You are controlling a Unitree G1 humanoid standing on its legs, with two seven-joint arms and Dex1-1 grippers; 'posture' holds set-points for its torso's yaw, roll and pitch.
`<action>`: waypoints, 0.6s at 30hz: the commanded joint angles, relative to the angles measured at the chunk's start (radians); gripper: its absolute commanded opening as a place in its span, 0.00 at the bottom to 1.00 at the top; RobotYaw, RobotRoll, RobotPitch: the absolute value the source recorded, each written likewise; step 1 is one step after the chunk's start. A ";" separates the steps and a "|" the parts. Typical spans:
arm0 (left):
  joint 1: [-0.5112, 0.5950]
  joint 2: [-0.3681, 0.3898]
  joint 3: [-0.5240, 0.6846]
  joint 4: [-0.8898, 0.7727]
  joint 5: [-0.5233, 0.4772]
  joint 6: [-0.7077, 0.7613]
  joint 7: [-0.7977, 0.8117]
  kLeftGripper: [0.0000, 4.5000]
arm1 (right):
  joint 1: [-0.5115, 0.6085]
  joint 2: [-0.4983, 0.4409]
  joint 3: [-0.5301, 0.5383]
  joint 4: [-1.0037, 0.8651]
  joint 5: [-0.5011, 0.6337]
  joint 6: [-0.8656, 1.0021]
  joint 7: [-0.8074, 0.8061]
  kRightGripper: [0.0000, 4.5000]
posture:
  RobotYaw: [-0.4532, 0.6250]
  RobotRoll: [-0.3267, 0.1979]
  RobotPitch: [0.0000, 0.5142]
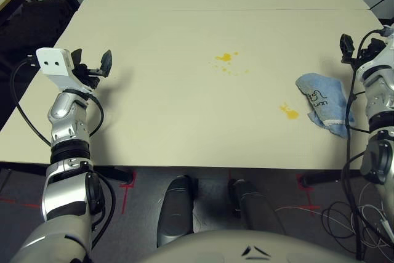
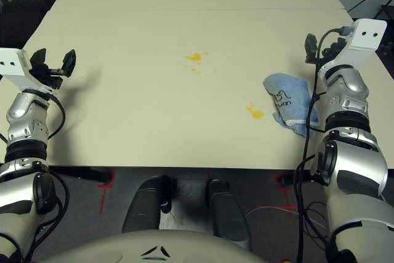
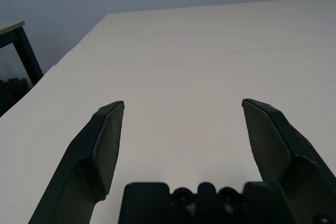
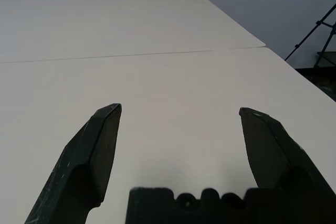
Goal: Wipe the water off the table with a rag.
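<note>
rag: crumpled blue rag point(image 2: 289, 106) sits near the table's point(image 1: 184, 47) right edge, just beside the near yellow water spot point(image 2: 254, 111)
spill: bigger splatter point(image 1: 226, 60) mid-table, well apart from it
claws: left claw point(image 1: 92, 67) and right claw point(image 2: 322, 45) both wide open, holding nothing
risk: a sloppy pinch could nudge the rag off the edge, or smear the near spot
hard to see: rag's right side tucked behind the right arm
</note>
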 commanded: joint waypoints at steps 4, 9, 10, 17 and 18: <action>-0.015 0.004 -0.009 -0.083 -0.065 0.069 -0.116 1.00 | 0.018 -0.003 0.001 -0.013 0.000 0.014 0.007 0.99 | 0.55 0.62 0.35; 0.009 0.020 -0.067 -0.214 -0.123 0.185 -0.300 1.00 | 0.026 -0.009 -0.005 -0.013 0.004 0.016 0.011 0.99 | 0.55 0.62 0.34; 0.014 0.023 -0.079 -0.247 -0.139 0.217 -0.340 1.00 | 0.029 -0.008 -0.006 -0.015 0.006 0.016 0.011 0.99 | 0.54 0.62 0.34; 0.060 0.053 -0.153 -0.440 -0.229 0.418 -0.547 1.00 | 0.047 -0.010 -0.012 -0.032 0.011 0.034 0.020 0.99 | 0.53 0.62 0.33; 0.069 0.056 -0.161 -0.469 -0.243 0.447 -0.565 1.00 | 0.050 -0.011 -0.014 -0.039 0.014 0.040 0.023 0.99 | 0.52 0.62 0.33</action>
